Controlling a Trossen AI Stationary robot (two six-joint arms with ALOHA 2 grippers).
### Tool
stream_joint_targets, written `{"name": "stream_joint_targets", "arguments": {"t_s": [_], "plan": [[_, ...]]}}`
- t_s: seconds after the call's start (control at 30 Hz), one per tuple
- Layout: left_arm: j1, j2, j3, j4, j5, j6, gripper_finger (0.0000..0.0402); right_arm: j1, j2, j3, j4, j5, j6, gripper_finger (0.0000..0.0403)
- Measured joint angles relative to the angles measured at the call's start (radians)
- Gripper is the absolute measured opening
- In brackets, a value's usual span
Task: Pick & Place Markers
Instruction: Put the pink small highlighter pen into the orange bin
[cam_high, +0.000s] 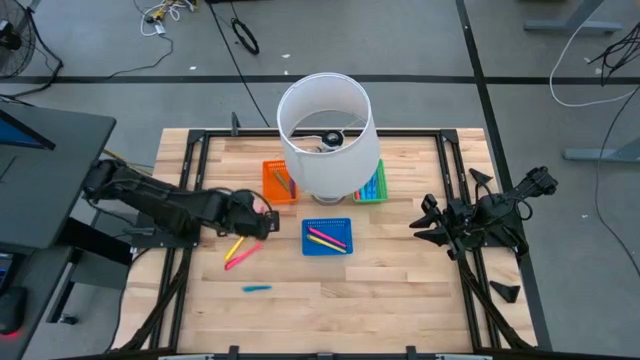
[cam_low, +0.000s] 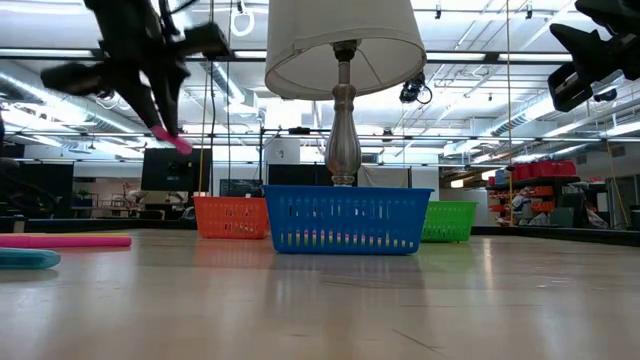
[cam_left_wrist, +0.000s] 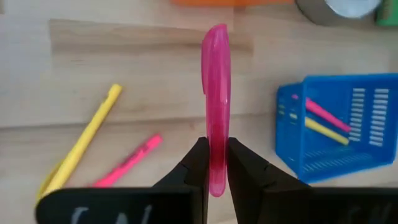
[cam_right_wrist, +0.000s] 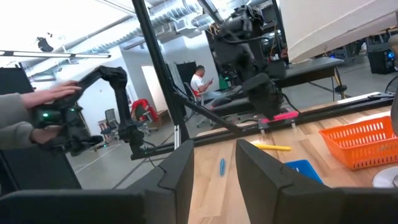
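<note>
Left wrist view: left gripper (cam_left_wrist: 216, 163) clamped on a pink marker (cam_left_wrist: 216, 106), held above the table, its long axis pointing straight ahead. Blue tray (cam_left_wrist: 336, 124) lies just to one side; orange tray (cam_high: 279, 182) ahead. Right gripper (cam_high: 428, 224) waits far off, half-open and empty.

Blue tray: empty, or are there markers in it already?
Not empty. The blue tray holds a pink marker and a yellow marker, lying side by side inside it.
</note>
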Motion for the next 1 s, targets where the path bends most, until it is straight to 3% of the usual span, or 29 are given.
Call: {"name": "stream_joint_targets", "arguments": {"t_s": [0.3, 1.0], "plan": [[0.191, -0.042, -0.161, 0.216, 0.142, 0.195, 0.0042, 0.0, 0.0, 0.0, -0.001, 0.0, 0.0, 0.0119], [0.614, -0.006, -0.164, 0.339, 0.279, 0.46, 0.0042, 0.0, 0.0, 0.0, 0.0, 0.0, 0.0, 0.0119]]}}
